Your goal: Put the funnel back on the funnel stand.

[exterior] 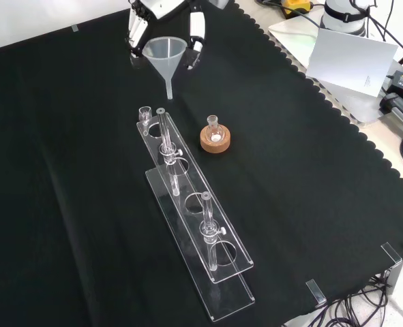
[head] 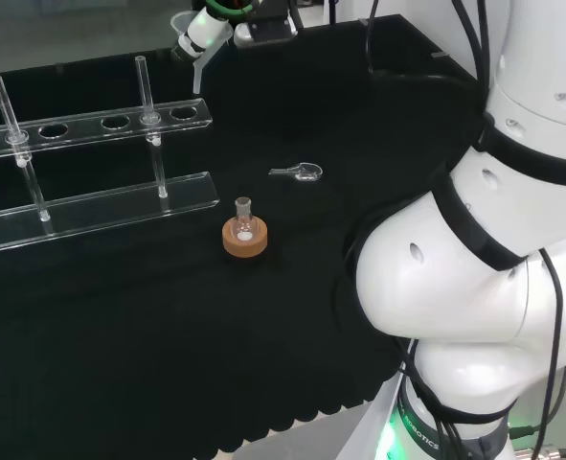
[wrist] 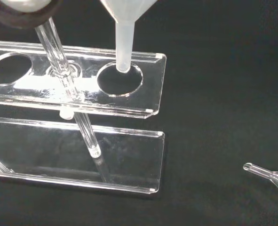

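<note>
Bench [exterior: 310, 170] under black cloth; the arm's white links [head: 493, 240] bulk at the right of the head view. Clear acrylic funnel stand [exterior: 187, 204] lies long across the cloth in the front view: upper plate with a row of round holes, base plate below, upright rods between them. The hand [exterior: 161, 20] at the top of the front view has its fingers curled round the rim of the translucent funnel [exterior: 166, 58], carried upright, clear of the stand. In the wrist view the funnel's stem tip [wrist: 123, 66] sits over the end hole [wrist: 120, 80]. Cork ring [exterior: 215, 140] with a small flask [exterior: 213, 126] stands just beside the stand. A small glass spoon-shaped piece [head: 302, 172] lies near it.
</note>
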You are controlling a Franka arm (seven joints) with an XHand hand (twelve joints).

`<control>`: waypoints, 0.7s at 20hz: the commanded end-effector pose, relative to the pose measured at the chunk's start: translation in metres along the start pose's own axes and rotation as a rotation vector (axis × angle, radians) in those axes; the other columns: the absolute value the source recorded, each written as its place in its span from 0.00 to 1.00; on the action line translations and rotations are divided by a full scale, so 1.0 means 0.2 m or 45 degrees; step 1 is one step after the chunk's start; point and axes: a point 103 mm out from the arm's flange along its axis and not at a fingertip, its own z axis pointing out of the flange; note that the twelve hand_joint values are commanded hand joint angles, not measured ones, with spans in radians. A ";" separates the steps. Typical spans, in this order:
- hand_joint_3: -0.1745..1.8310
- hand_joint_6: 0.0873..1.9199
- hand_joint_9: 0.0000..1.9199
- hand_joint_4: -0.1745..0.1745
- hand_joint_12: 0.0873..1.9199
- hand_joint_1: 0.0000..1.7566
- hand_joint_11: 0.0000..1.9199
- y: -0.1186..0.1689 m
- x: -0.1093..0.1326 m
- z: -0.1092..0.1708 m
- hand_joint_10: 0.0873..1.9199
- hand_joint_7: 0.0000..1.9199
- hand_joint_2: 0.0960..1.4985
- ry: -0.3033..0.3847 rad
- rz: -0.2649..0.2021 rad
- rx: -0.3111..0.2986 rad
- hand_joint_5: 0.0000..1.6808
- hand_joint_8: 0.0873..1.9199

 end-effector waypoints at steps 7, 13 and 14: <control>0.32 0.38 0.65 0.38 0.50 0.49 0.48 0.16 0.06 0.11 0.15 0.43 0.50 -0.018 -0.051 0.018 0.51 0.39; 0.32 0.38 0.66 0.38 0.50 0.49 0.48 0.18 0.05 0.13 0.15 0.43 0.50 -0.018 -0.052 -0.035 0.51 0.39; 0.32 0.38 0.66 0.38 0.50 0.49 0.48 0.19 0.04 0.14 0.15 0.43 0.50 -0.015 -0.053 -0.040 0.51 0.39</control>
